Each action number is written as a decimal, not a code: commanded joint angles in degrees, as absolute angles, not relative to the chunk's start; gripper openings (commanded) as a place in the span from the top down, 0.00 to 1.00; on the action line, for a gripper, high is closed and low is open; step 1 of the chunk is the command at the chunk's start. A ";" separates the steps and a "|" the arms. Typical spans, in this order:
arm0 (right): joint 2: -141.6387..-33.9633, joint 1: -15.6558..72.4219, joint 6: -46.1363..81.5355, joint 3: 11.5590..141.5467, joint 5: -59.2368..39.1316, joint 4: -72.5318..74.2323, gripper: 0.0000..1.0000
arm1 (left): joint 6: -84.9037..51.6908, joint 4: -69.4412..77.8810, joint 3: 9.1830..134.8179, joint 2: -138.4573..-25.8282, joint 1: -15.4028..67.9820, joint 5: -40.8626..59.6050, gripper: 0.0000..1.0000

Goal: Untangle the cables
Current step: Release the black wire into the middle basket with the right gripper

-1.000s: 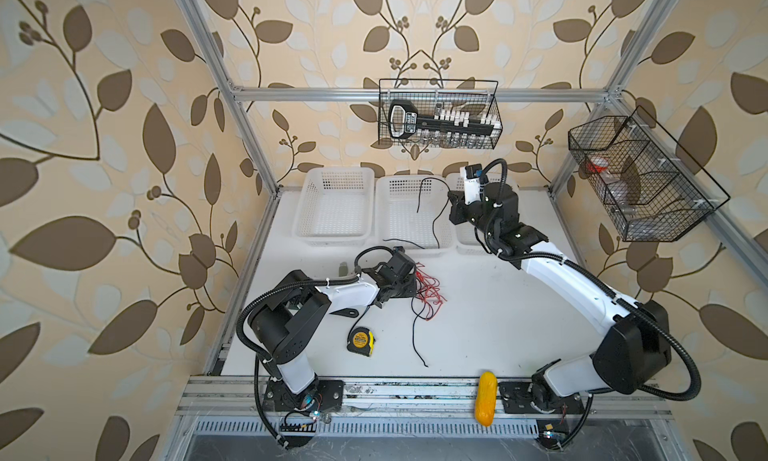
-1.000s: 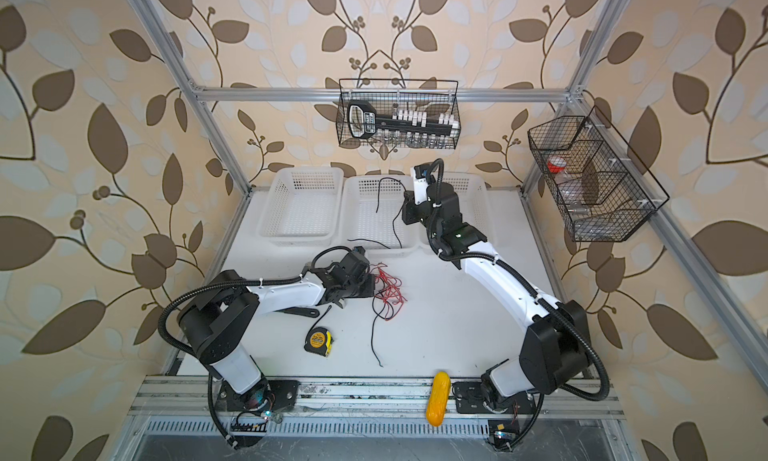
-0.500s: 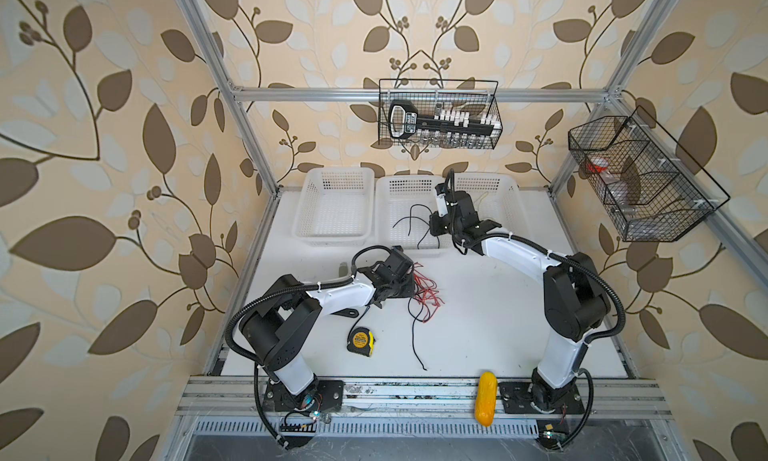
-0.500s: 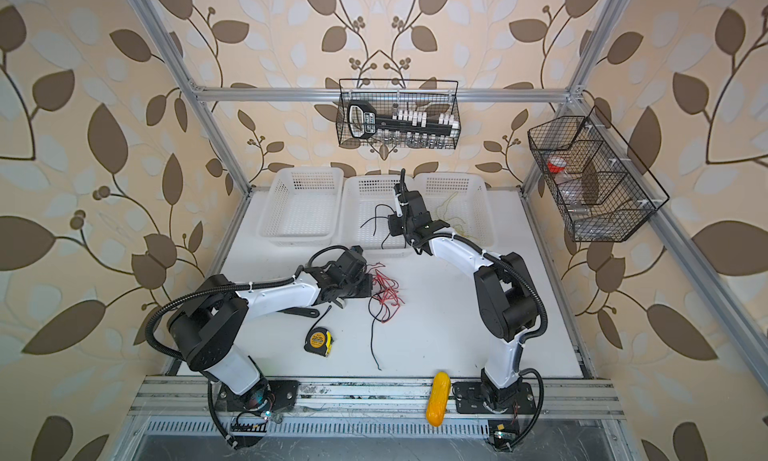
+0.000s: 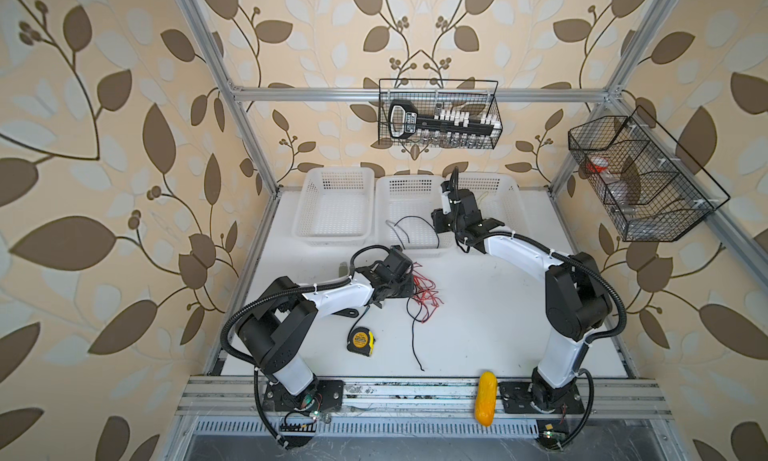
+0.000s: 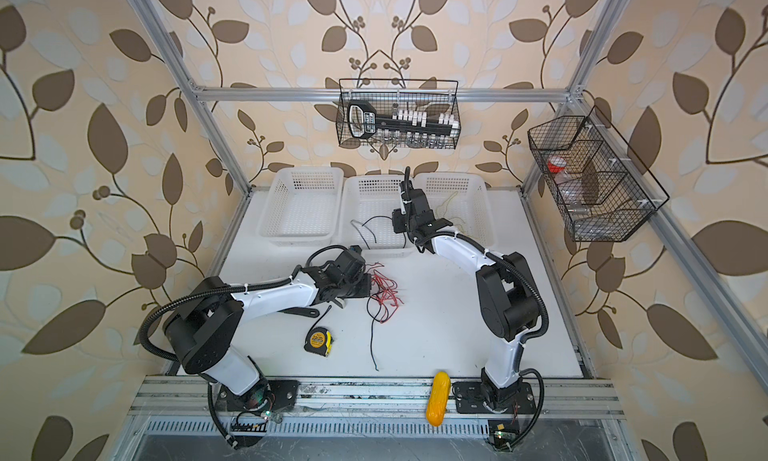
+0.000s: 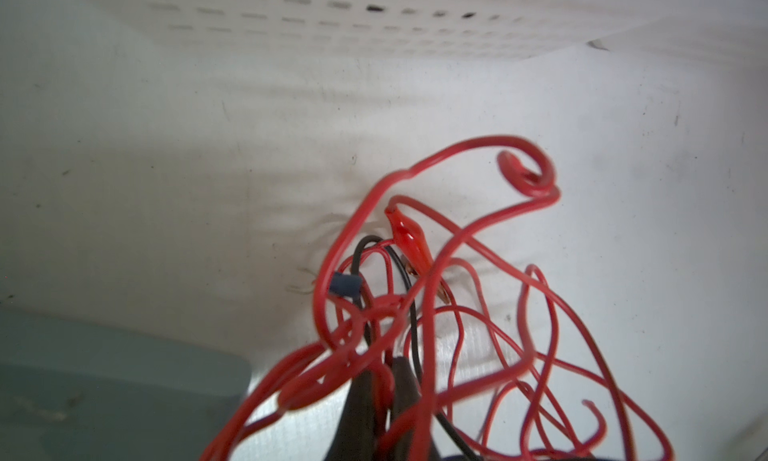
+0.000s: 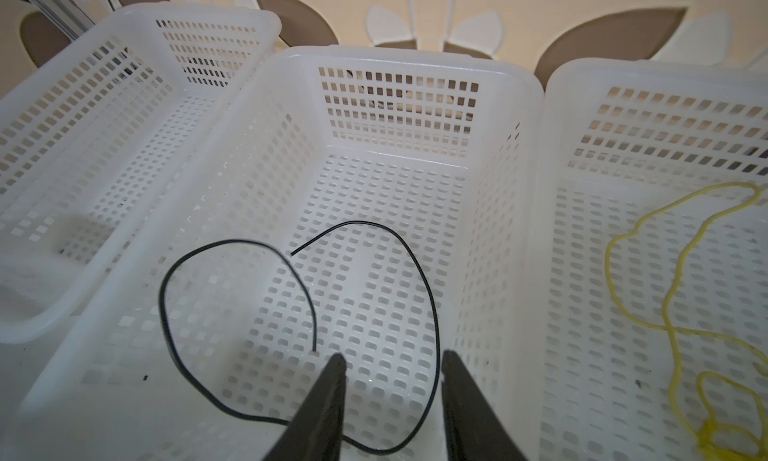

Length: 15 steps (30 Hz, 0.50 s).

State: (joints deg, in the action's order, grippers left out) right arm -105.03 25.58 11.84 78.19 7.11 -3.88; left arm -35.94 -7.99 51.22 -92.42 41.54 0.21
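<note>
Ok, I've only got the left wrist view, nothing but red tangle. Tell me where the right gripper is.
Observer: The right gripper hangs over the middle basket, jaws apart.
Operator: Say what's in that basket.
Observer: One black cable, lying loose in curls, not gripped.
Operator: Now the basket beside it.
Observer: The right basket holds a yellow cable.
</note>
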 commanded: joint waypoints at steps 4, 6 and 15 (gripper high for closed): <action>-94.92 26.15 12.79 70.54 6.02 -3.17 0.56 | -36.45 -8.22 50.16 -89.41 41.09 -1.47 0.99; -91.29 27.23 13.83 65.93 5.80 -2.73 0.55 | -36.76 -7.85 49.79 -89.13 41.11 -1.65 1.00; -78.79 36.03 17.84 51.71 7.28 -1.86 0.54 | -37.51 -6.95 49.29 -88.79 41.05 -2.02 1.00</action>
State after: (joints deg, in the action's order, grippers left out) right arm -80.93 33.67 16.27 54.61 6.48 -1.76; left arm -36.49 -7.77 49.89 -91.44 41.54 -0.49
